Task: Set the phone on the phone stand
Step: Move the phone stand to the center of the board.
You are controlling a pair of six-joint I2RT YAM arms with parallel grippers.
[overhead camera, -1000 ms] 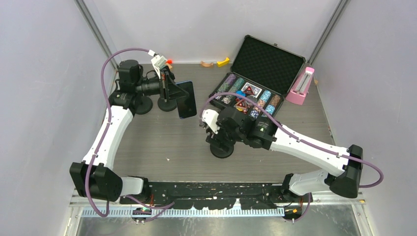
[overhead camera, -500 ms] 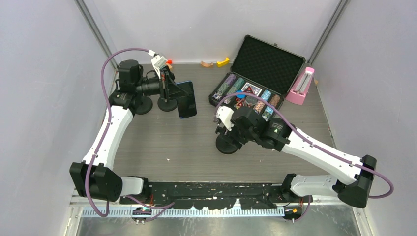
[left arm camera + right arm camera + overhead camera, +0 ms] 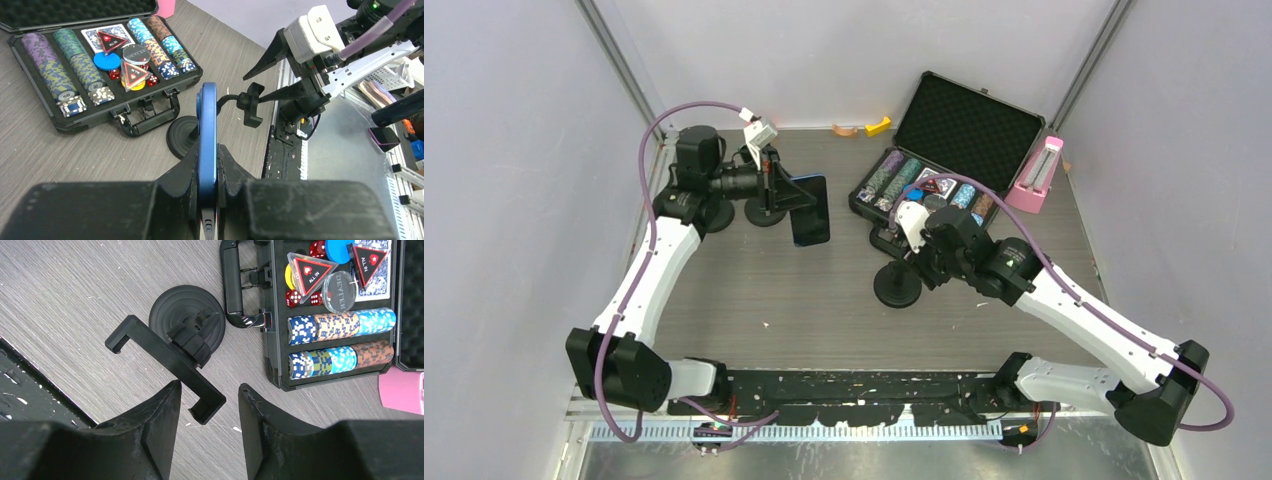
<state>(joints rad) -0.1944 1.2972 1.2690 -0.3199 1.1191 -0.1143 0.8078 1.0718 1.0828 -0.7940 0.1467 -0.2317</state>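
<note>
Phone point(image 3: 207, 145) clamped in left gripper point(image 3: 207, 172); phone stand point(image 3: 185, 347) free beneath right gripper point(image 3: 206, 392).
Triangular markers point(image 3: 306, 271) in the open poker case point(image 3: 969, 125) read "ALL IN", and a clear round button point(image 3: 341, 290) beside them reads "DEALER". Since a second ago the stand's round base has slid a little to the right, ending just beside the case's handle point(image 3: 230, 285), and the right arm has drawn back toward the case. The left arm reaches along the far-left side, wrist turned sideways, jaws shut tight on one end of the blue-edged phone, holding it roughly flat above the table. The right arm stretches forward over the stand, jaws spread wide and gripping nothing, the stand's clamp bracket below the gap.
</note>
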